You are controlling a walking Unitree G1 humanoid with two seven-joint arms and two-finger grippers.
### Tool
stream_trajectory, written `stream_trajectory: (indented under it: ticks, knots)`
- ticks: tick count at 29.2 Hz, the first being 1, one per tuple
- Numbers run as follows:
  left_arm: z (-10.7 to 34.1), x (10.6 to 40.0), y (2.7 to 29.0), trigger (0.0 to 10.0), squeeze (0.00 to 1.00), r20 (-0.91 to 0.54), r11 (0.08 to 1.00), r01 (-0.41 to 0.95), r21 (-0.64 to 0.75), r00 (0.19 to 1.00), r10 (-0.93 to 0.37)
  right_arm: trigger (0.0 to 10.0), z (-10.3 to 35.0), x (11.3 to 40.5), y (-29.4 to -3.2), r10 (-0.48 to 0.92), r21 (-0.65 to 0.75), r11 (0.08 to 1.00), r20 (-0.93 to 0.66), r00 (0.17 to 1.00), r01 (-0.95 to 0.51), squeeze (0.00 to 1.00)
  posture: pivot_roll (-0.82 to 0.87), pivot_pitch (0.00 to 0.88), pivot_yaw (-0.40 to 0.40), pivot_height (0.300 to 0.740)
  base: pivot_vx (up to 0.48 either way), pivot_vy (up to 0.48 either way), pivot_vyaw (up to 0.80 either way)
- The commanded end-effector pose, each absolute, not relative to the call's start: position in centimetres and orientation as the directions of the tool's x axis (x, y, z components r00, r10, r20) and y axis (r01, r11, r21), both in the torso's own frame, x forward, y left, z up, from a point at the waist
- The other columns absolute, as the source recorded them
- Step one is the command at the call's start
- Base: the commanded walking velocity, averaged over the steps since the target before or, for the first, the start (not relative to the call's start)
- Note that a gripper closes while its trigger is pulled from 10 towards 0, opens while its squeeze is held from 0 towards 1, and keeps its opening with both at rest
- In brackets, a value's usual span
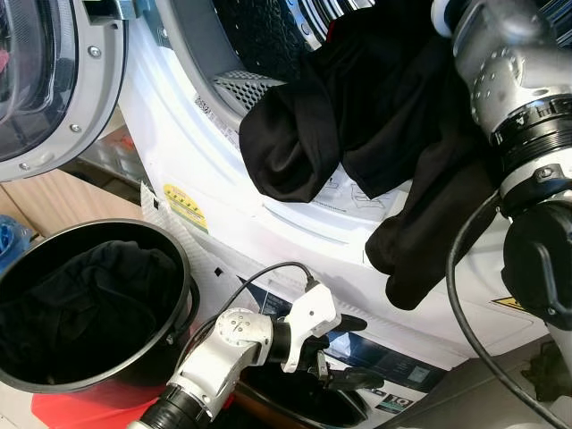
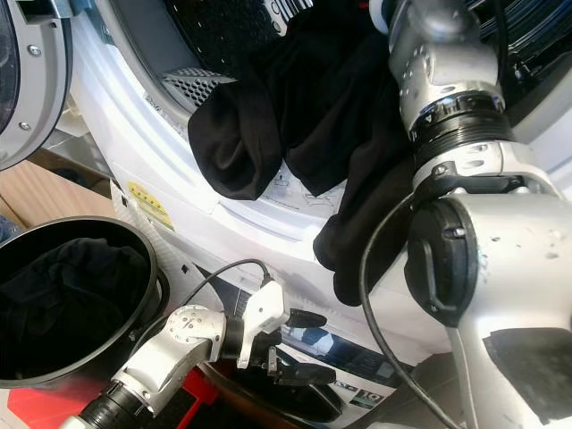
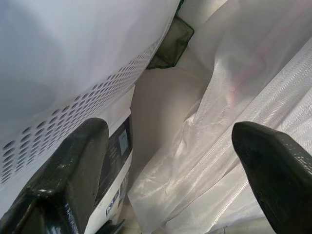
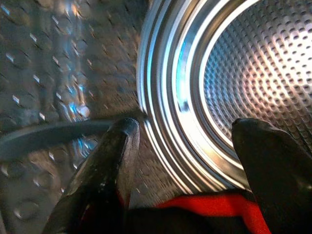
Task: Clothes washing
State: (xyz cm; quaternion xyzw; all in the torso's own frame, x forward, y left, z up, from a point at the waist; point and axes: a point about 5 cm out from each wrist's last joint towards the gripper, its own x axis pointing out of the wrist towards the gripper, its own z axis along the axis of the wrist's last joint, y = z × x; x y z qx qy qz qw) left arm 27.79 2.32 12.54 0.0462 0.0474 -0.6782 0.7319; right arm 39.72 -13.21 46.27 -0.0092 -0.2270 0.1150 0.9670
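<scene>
— Two grippers working? Reaching deep inside the perforated steel drum (image 4: 253, 73) with the right gripper (image 4: 183, 161), fingers spread apart over red fabric (image 4: 204, 202).
— And hanging low beside the white washer front (image 1: 268, 223) with the left gripper (image 1: 344, 349), fingers parted, holding nothing.
— Draping limp over the door rim: black garment (image 1: 357, 116). More dark cloth lying in the round black bucket (image 1: 183, 277).
</scene>
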Motion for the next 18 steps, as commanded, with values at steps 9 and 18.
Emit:
stream_trajectory:
  ticks: [9, 18]
  knots:
    - [12.6, 27.2, 2.0, 10.0, 0.00, -0.117, 0.058, 0.998, -0.005, 0.057, -0.991, 10.0, 46.1, 37.2, -20.2, 0.104, -0.038, 0.994, 0.518, 0.849, -0.098, 0.00, -0.07, 0.152, -0.103, 0.740, 0.000, 0.000, 0.00]
    - [12.4, 27.0, 1.9, 10.0, 0.00, -0.127, 0.042, 0.999, -0.012, 0.040, -0.991, 10.0, 46.2, 32.9, -17.9, 0.304, -0.008, 0.922, 0.631, 0.713, -0.386, 0.00, -0.08, 0.161, -0.097, 0.740, 0.000, 0.000, 0.00]
